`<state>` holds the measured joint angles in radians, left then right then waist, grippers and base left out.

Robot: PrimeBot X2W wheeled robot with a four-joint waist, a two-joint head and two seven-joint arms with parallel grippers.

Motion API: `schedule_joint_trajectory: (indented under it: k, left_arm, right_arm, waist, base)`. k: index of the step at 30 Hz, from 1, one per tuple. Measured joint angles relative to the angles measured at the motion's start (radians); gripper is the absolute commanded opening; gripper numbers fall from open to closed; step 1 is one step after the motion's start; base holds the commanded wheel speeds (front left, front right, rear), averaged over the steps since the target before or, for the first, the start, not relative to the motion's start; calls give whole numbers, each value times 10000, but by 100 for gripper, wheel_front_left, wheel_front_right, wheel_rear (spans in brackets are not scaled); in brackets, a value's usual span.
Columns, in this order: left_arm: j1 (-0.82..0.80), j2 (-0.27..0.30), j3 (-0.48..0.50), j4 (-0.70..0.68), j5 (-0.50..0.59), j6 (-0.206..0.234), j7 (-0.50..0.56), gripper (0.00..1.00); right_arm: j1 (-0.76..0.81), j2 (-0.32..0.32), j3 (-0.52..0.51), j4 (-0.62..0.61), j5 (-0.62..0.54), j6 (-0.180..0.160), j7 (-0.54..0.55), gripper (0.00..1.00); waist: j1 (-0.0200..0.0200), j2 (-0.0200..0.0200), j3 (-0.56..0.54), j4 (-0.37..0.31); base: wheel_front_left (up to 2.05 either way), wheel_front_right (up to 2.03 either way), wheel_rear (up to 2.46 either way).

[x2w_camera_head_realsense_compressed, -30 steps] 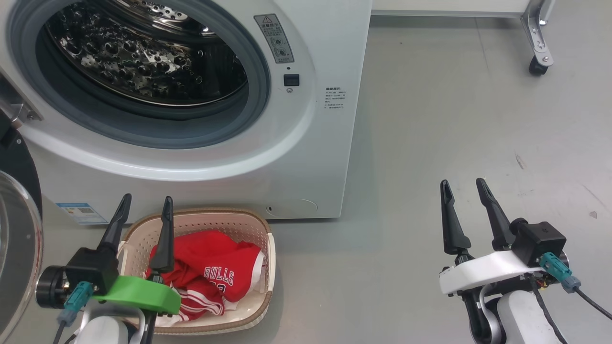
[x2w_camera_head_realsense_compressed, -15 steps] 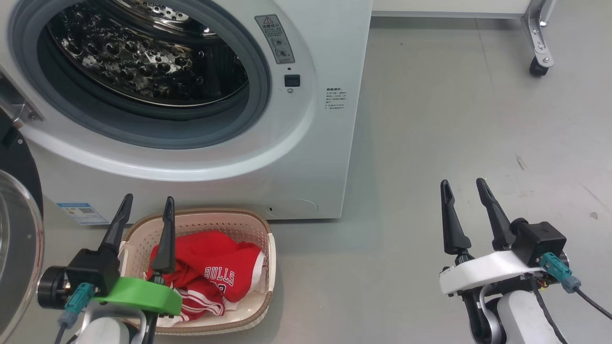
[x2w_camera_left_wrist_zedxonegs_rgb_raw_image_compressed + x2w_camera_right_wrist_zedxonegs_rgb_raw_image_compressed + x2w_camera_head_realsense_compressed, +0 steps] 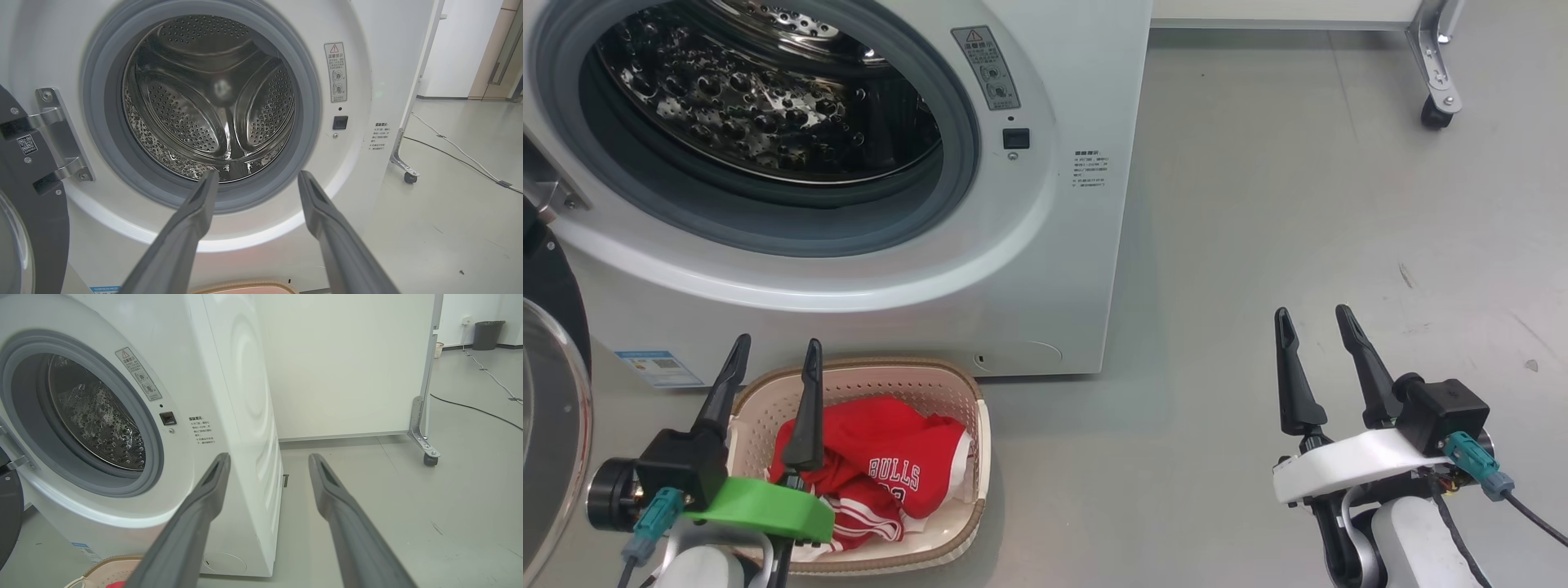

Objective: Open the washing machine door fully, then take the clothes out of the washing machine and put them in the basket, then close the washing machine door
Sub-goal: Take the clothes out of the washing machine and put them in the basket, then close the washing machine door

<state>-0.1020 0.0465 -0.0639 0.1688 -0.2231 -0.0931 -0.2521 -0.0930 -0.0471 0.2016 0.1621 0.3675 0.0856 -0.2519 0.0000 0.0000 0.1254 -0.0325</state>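
Since the washing machine door [image 3: 556, 408] stands swung wide at the far left, upright on its hinge with its inner side toward the robot, it will likely feel heavy and rigid. A push on the glossy rim's free edge suits it best. The left hand [image 3: 776, 343] is open by the basket [image 3: 980, 425], where the soft clothes [image 3: 882, 449] lie crumpled. The right hand [image 3: 1313, 312] is open over the floor.

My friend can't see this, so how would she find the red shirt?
Start at the big white washing machine. On the floor in front of it sits a small cream basket. The shirt lies inside, the only red thing there, with white BULLS letters.
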Motion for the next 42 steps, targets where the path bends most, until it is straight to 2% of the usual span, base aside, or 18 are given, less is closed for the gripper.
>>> schedule_joint_trajectory:
  k: [21,42]
  left_arm:
    - [43,-21,21,33,-307,-2,0,100]
    - [204,-31,6,-52,-297,-13,0,100]
  right_arm:
    - [1,0,92,119,4,2,0,100]
    - [2,2,165,142,36,0,0,100]
  waist:
    - [0,0,-197,-46]
    - [0,0,-131,-70]
  base:
    - [-21,21,0]
    - [-99,99,0]
